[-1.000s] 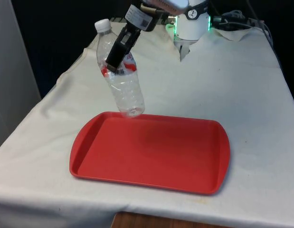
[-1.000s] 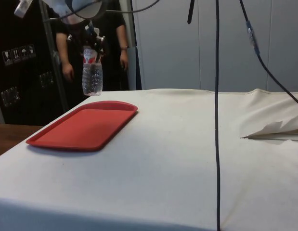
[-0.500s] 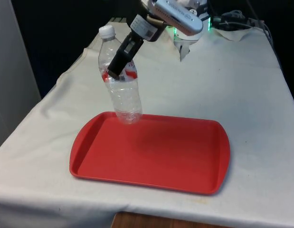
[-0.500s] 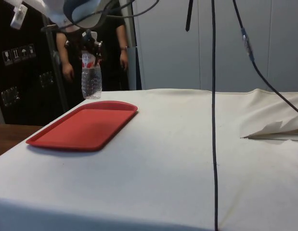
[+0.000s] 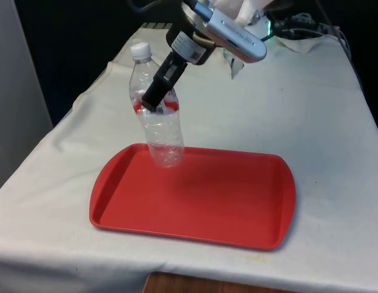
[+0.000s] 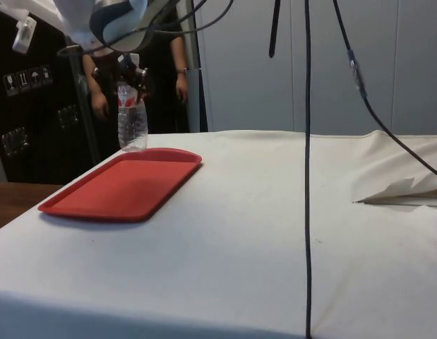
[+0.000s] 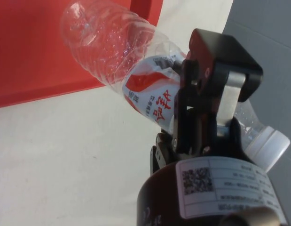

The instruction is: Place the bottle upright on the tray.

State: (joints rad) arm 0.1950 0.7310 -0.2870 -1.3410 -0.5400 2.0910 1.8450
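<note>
1. You have the red tray (image 5: 195, 198) lying flat near the table's (image 5: 323, 122) front edge, on the white cloth; its surface is bare. Two thin dark cables (image 6: 307, 141) hang down in the side view, well apart from the tray. A person (image 6: 169, 63) in dark clothes stands behind the table's far side in that view.
2. Your gripper (image 5: 156, 97) is clamped on the bottle (image 5: 157, 113), fingers at the label band around its middle. The wrist view shows one black finger (image 7: 201, 99) pressed against the label.
3. The bottle hangs off the surface, its base just above the tray's far rim near the far corner on the front view's left.
4. The bottle is clear plastic, with a white cap (image 5: 140, 50) and a red and white label (image 7: 152, 96). It stands nearly upright, cap uppermost and tilted slightly.
</note>
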